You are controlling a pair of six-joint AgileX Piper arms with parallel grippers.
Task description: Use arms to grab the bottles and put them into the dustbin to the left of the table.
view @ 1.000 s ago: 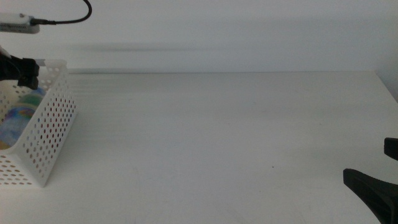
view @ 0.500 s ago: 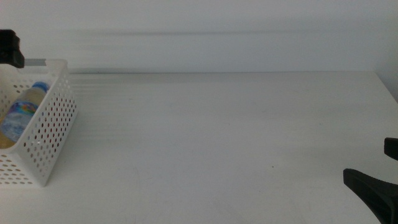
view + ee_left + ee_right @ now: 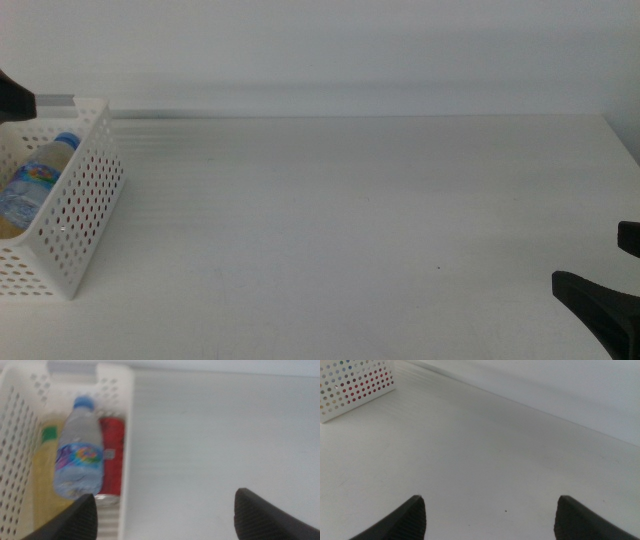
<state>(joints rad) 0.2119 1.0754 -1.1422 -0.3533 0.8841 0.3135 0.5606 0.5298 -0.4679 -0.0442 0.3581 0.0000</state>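
The white perforated dustbin (image 3: 75, 215) stands at the table's left edge. It holds two bottles and a red can. In the left wrist view the blue-capped water bottle (image 3: 80, 455) lies between the pale yellow bottle (image 3: 44, 467) and the red can (image 3: 113, 452). The water bottle also shows in the middle view (image 3: 33, 182). My left gripper (image 3: 165, 515) is open and empty, above the dustbin's right wall (image 3: 125, 435). Only a dark bit of the left arm (image 3: 14, 96) shows in the middle view. My right gripper (image 3: 490, 517) is open and empty, well above the table's right front (image 3: 596, 262).
The white table (image 3: 340, 220) has faint ridged lines along its back edge. A pale wall rises behind it. The dustbin also shows far off in the right wrist view (image 3: 355, 382).
The left gripper has risen from the dustbin's rim and drawn off to the left, almost out of the middle view. The water bottle now lies in the dustbin. The right arm has not moved.
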